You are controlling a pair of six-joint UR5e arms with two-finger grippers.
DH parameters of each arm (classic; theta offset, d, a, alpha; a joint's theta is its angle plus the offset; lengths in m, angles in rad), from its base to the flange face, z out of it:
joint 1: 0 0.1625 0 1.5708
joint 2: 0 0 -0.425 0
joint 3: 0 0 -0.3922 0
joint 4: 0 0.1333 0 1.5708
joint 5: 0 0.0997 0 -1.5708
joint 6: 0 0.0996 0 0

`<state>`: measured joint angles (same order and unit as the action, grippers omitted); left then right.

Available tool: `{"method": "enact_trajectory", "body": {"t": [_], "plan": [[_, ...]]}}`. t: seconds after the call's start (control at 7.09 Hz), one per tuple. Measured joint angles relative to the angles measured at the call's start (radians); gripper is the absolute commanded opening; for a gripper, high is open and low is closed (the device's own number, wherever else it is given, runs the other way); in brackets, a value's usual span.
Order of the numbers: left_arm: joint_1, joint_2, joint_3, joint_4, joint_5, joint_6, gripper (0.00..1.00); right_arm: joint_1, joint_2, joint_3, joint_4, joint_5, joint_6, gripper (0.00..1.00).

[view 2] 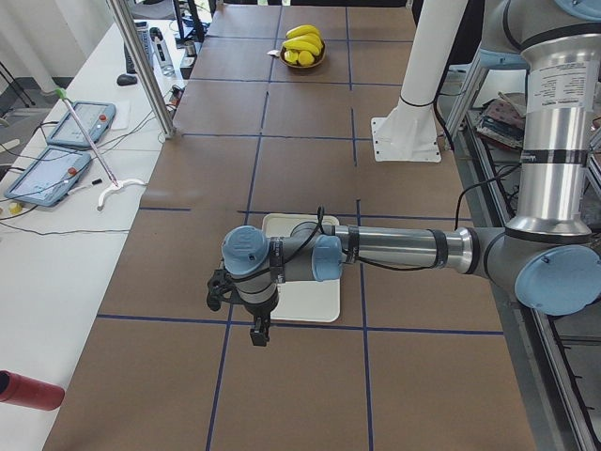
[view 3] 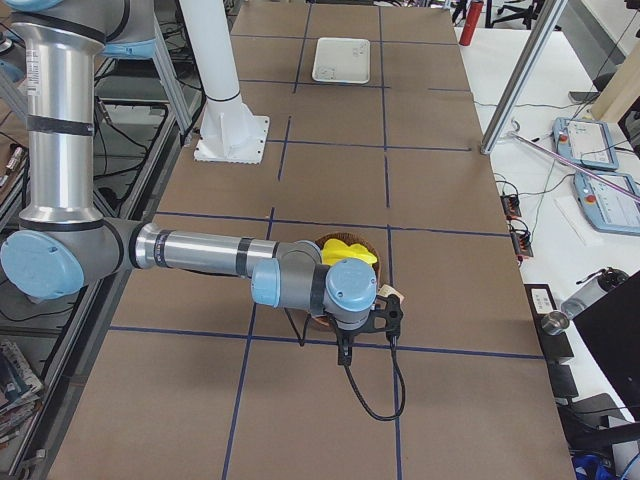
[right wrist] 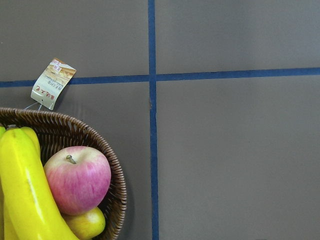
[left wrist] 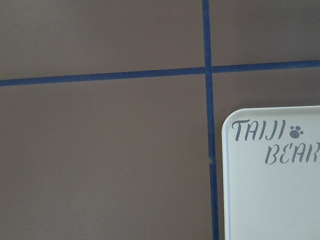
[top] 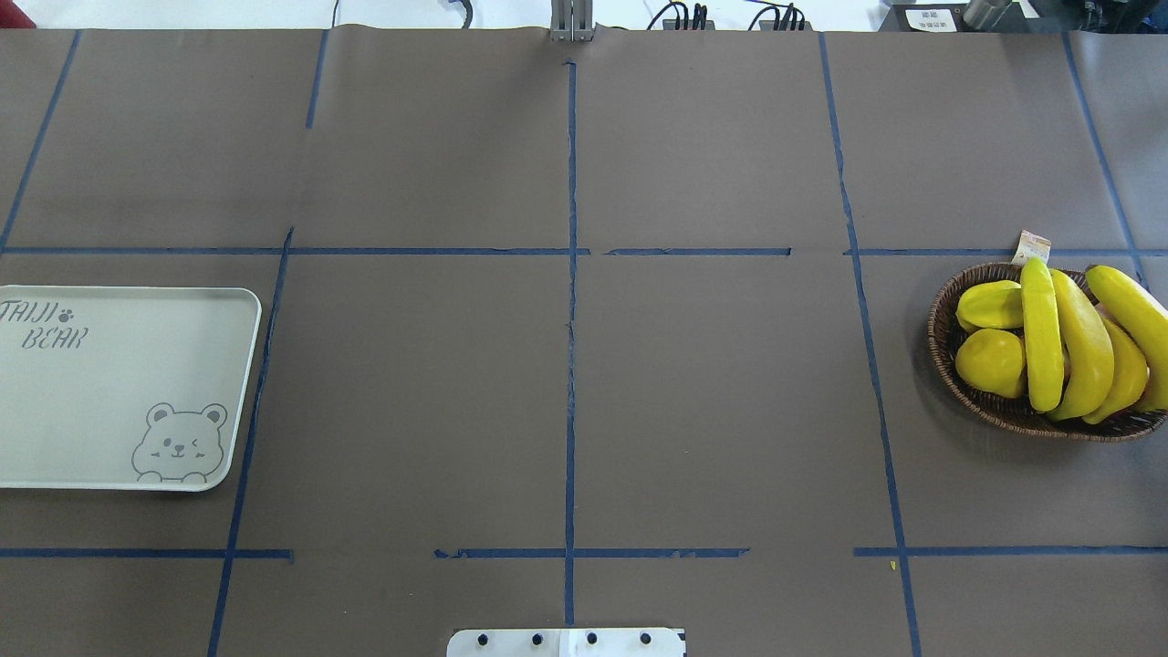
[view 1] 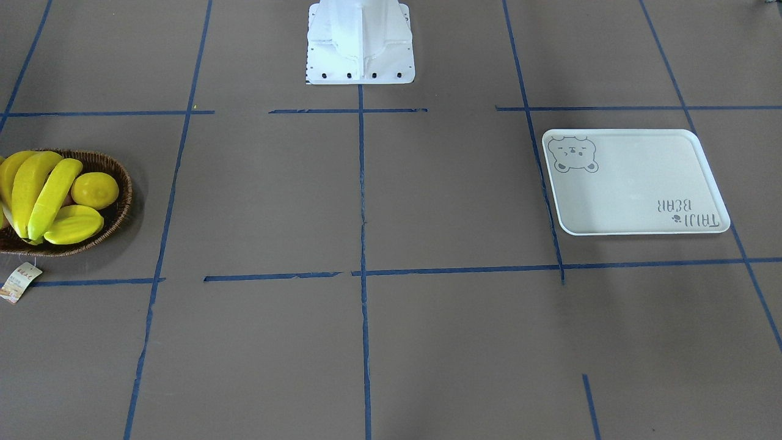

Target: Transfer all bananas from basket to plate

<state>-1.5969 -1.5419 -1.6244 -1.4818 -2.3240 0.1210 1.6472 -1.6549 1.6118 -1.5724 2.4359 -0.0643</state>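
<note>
nothing transferred so far: the bananas (top: 1081, 342) sit in the basket (top: 944, 315), none on the plate (top: 109, 392). left gripper (view 2: 217, 289) hangs by the plate, right gripper (view 3: 390, 315) by the basket. can't tell if either's open.

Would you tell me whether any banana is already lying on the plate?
No, the plate shows only its print; the bananas lie in the basket.

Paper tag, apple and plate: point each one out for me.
paper tag (right wrist: 52, 83), right wrist view, middle of the printed face.
apple (right wrist: 77, 179), right wrist view, its pink side below the stem.
plate (top: 128, 388), overhead view, bare middle of its surface.
</note>
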Motion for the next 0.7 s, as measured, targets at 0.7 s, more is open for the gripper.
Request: {"method": "enact_trajectory", "body": {"t": [0.7], "plan": [[0.000,0.000,0.008,-0.007,0.000,-0.001,1.00,0.000,-0.001,0.002,0.000,0.001,0.001,1.00]]}}
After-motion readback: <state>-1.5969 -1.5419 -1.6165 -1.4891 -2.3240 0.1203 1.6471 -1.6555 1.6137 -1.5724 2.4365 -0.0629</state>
